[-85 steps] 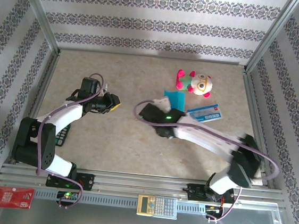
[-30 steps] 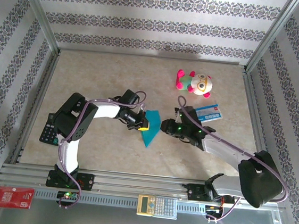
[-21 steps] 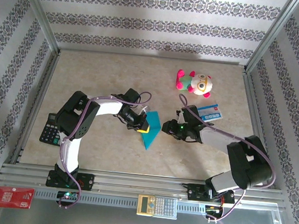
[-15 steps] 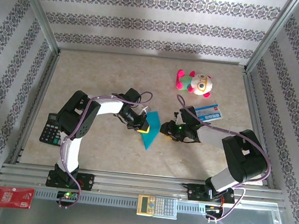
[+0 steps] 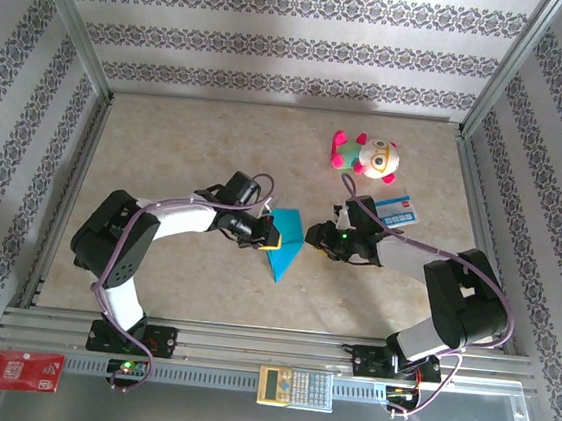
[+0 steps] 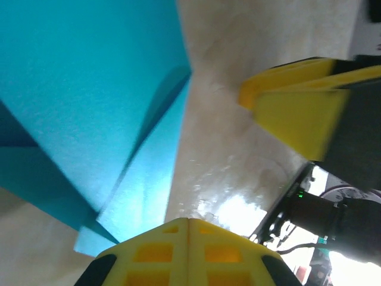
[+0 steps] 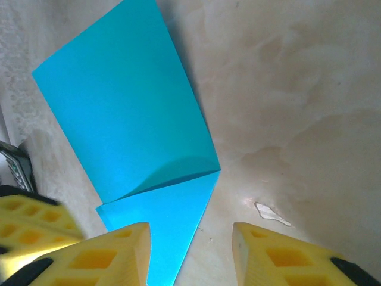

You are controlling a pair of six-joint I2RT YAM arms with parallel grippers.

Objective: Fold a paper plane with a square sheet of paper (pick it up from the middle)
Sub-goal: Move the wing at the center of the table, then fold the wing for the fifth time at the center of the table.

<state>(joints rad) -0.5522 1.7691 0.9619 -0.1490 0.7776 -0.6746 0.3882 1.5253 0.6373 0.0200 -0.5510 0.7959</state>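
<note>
The teal-blue sheet of paper (image 5: 283, 249) lies flat mid-table, folded into a narrowing shape whose tip points toward the arms. One flap overlaps along a slanted crease (image 7: 161, 179). My left gripper (image 5: 270, 236) is shut, and its yellow tip (image 6: 189, 238) sits at the paper's left edge with nothing visible between the jaws. My right gripper (image 5: 310, 240) stands open at the paper's right edge. Its left finger (image 7: 119, 253) is over the paper (image 7: 128, 113) and its right finger (image 7: 280, 256) over bare table. The paper (image 6: 89, 89) also shows in the left wrist view.
A pink and white plush toy (image 5: 366, 156) lies at the back right, with a white-and-blue printed card (image 5: 394, 210) just in front of it, close behind my right arm. A calculator (image 5: 295, 386) and a red packet (image 5: 26, 370) rest on the front rail.
The left arm's gripper has swung inward toward the middle and closed, its tip moving to the paper's left edge. The right gripper's jaws have opened wider. The paper has barely moved.
</note>
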